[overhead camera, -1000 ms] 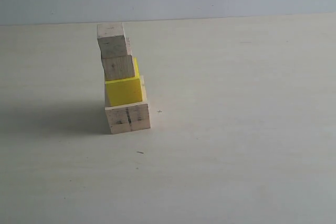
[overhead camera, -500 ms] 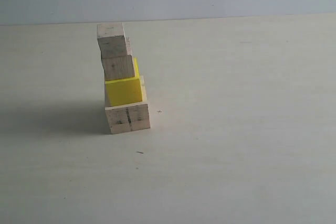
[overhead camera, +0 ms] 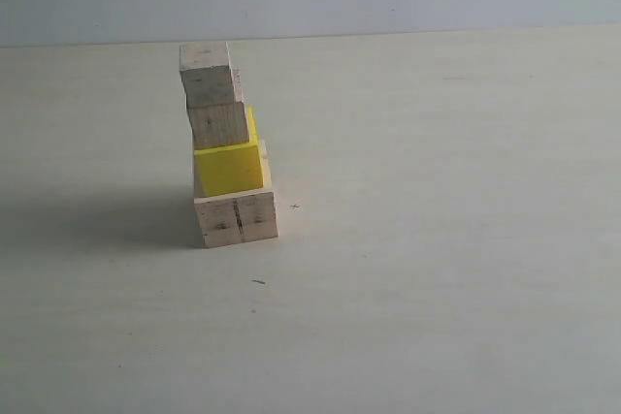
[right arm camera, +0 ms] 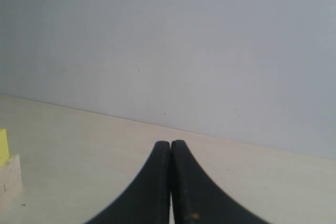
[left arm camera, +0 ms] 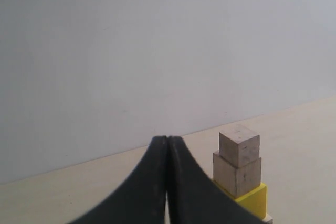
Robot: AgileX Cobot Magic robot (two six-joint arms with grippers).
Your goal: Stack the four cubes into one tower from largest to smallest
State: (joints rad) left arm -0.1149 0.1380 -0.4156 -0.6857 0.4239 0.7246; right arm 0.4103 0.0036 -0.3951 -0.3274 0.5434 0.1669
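Change: nothing has moved in the exterior view over the last second; the tower stands exactly as it did, and no arm comes into that view.
Tower: all four cubes sit in one column on the bench [overhead camera: 437,269], left of centre in the exterior view.
Order: large wood cube [overhead camera: 237,217] at the bottom, yellow cube [overhead camera: 229,168] on it, medium wood cube [overhead camera: 218,124] next, small wood cube [overhead camera: 207,73] on top.
Alignment: each higher cube sits a little further left than the one below, so the column steps rather than rising flush; it looks steady.
Left fingers [left arm camera: 149,182]: clenched together with nothing between them, well apart from the tower, which shows beside them.
Right fingers [right arm camera: 152,182]: likewise pressed shut and empty, well away from the cubes.
Meaning for the task: by my reading the stacking is done and both arms are backed off; nothing is left to place.
Cut off: the left wrist view shows only a corner of the large wood cube, and a finger hides part of the yellow one.
Cut off, right wrist: only slivers of the yellow and large cubes show at the frame edge; the two upper cubes are out of frame.
Hard to tell: the top two cubes look close in size from the exterior view, so their ranking is not obvious there.
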